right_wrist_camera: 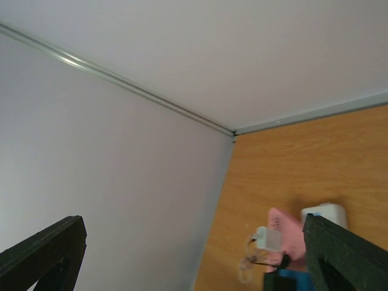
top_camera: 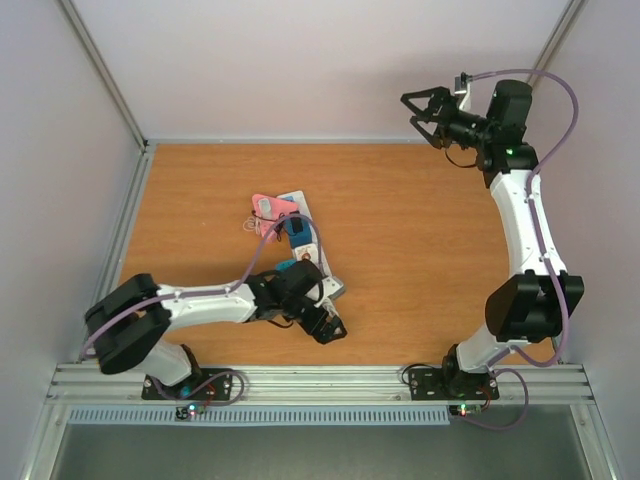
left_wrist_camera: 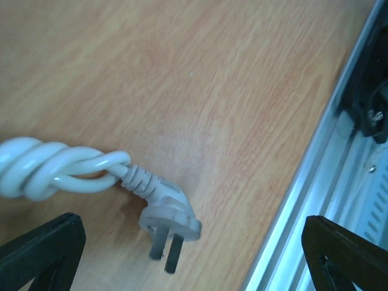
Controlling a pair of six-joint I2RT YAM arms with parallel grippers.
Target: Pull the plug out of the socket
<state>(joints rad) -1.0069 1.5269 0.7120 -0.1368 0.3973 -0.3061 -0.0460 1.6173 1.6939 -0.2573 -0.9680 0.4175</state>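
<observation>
Black fingertips (left_wrist_camera: pixel 42 257) of the left claw (left_wrist_camera: pixel 194 264) fill the bottom corners of the left wrist view. They stand wide apart and hold nothing, with only bare desk (left_wrist_camera: pixel 200 79) and the plug between them. At the left of that view a white cord (left_wrist_camera: pixel 42 167) lies twisted into a thick coil. It runs rightward into the plug (left_wrist_camera: pixel 170 209), which lies free on the wood between the two fingertips and touches neither; its flat prongs (left_wrist_camera: pixel 165 245) are bare, seated in no outlet, and point toward the camera. Right of the plug, the aluminium rail (left_wrist_camera: pixel 309 182) along the desk's near edge crosses the view on a slant. Seen from above, the left arm (top_camera: pixel 200 305) reaches low from its base at the near left toward the middle of the near edge, and its wrist covers the near end of the socket (top_camera: pixel 305 240). The socket lies on the desk left of centre, slanting from far left to near right, with a pink face at its far end and a blue one next to it. The plug itself is hidden under the claw in this view. Further right, well apart from the socket, the right arm (top_camera: pixel 525 230) stands raised. The right claw (top_camera: pixel 412 110) hangs in the air over the far right of the desk, jaws spread wide and empty. Its wrist camera takes in the pale wall (right_wrist_camera: pixel 121 182) and, low at the right, the socket's pink end.
</observation>
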